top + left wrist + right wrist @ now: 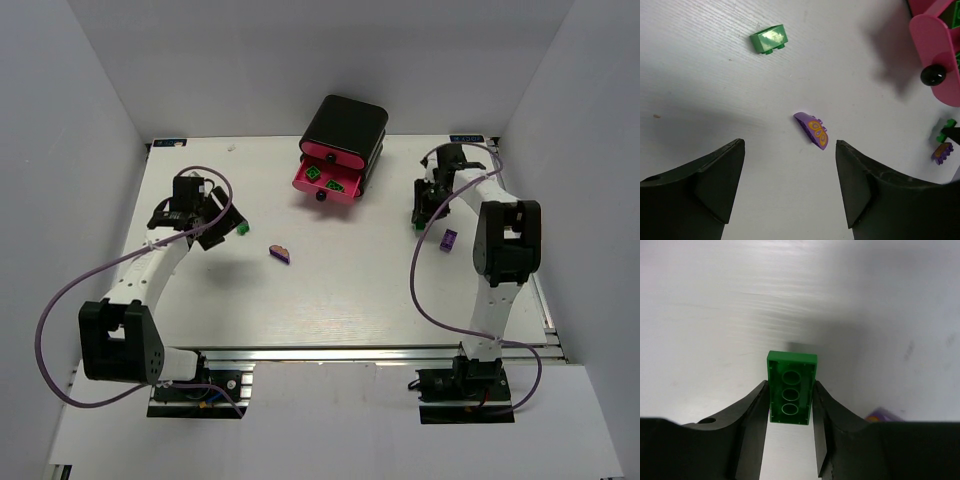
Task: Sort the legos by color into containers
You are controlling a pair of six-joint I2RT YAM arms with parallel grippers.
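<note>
Right gripper (790, 385) clamped on a bright green rectangular plastic brick (791, 371). Left gripper (790, 145) open above a purple curved plastic brick (812, 130) lying on the white tabletop (715, 90). Open magenta-pink plastic drawer (305, 183) holds green bricks (335, 184).

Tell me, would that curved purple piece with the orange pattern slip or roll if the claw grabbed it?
Probably slippery: the purple piece has a curved side, so the open left gripper could squirt it sideways. It likely won't roll, since it seems to rest flat on the table. It looks like tiny rigid plastic, so probably light, easily nudged.
</note>
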